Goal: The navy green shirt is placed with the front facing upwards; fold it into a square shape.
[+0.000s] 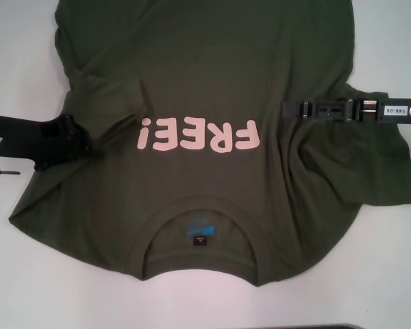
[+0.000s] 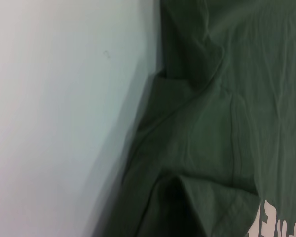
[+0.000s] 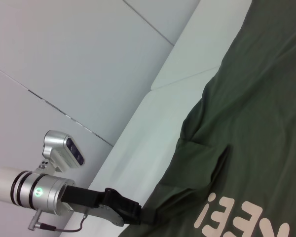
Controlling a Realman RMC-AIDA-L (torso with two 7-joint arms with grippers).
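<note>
Shirt: the dark olive-green short-sleeved cotton T-shirt lies front up on the plain white desk, covering most of it; the collar with its blue neck label sits at 6 o'clock, the pale pink "FREE" lettering at the centre, the hem towards 12.
Left claw: the black left claw is at 9 o'clock, at the sleeve, closing on a bunch of sleeve cloth that is already drawn in over the chest.
Right claw: the black right claw comes in from 3 o'clock, its tip beside the lettering; whether it grips the cloth I cannot tell.
Step in hand: by my reading, the side folds, with the left sleeve being brought towards the middle; the right side is rumpled, not flat.
Next move: lay each sleeve flat inwards with straight, parallel side edges, let go, then fold hem to collar.
</note>
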